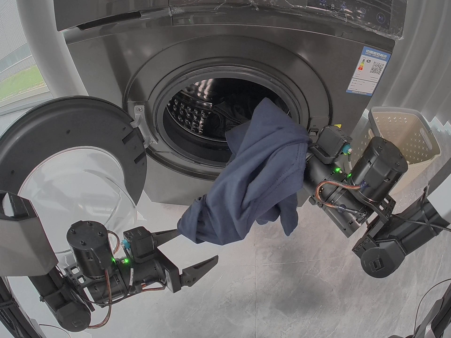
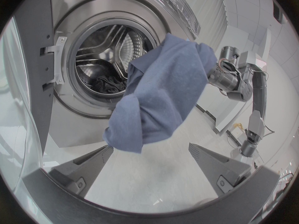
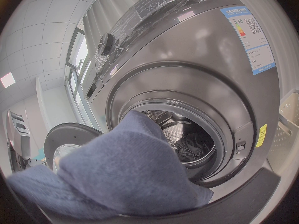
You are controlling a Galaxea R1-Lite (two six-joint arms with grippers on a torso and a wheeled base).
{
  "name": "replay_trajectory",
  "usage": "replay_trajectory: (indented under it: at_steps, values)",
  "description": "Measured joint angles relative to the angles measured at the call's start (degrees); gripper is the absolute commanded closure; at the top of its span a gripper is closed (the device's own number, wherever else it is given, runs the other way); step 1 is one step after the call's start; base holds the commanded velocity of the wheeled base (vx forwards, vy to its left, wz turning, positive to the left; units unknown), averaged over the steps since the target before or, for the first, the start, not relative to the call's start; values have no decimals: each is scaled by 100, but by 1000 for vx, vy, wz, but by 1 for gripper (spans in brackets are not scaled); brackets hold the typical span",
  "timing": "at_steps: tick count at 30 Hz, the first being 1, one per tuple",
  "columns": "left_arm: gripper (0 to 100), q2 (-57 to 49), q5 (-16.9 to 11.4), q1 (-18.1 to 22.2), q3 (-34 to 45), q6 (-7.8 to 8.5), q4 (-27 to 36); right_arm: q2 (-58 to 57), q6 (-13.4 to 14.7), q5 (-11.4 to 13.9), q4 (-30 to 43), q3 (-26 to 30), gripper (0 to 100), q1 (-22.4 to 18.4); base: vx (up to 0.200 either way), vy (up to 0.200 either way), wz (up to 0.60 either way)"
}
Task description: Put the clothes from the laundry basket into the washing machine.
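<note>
Hanging in mid-air before the drum mouth, the dark blue knit garment point(image 1: 263, 174) was up at the washer, not yet inside. Its top edge sat against the round opening point(image 1: 202, 113) and its lower bunch drooped toward the floor. My right gripper point(image 1: 315, 151) was grasping it from the right, tip buried in the cloth. My left gripper point(image 1: 197, 246) sat low, spread wide and holding nothing. One finger point(image 1: 164, 235) was just beside the drooping bunch; I couldn't tell if they touched. Some dark crumpled clothes point(image 3: 193, 147) lay in the steel drum. The grey front-loading washing machine point(image 1: 329, 62) had its round glass-centred door point(image 1: 70, 132) swung fully open to the left. A beige perforated plastic laundry basket point(image 1: 404, 132) stood just beside the machine's right side, on the grey marbled tile floor point(image 1: 282, 287).
</note>
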Motion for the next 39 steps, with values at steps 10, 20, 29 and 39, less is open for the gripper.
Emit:
replay_trajectory:
  at_steps: [10,20,29,39]
  values:
    - [0,-94,-279,-308,514,378,-6,52,-1,-1,6,16,100,30,0,0,0]
    - [0,-1174,-306,-429,446,364,290,68,2,0,0,11,100,50,0,0,0]
    - [0,-1211,-300,-529,121,336,134,101,5,-30,-2,-22,100,169,0,0,0]
    - [0,41,-251,-623,-1259,315,-20,173,7,-112,56,-83,100,325,0,0,0]
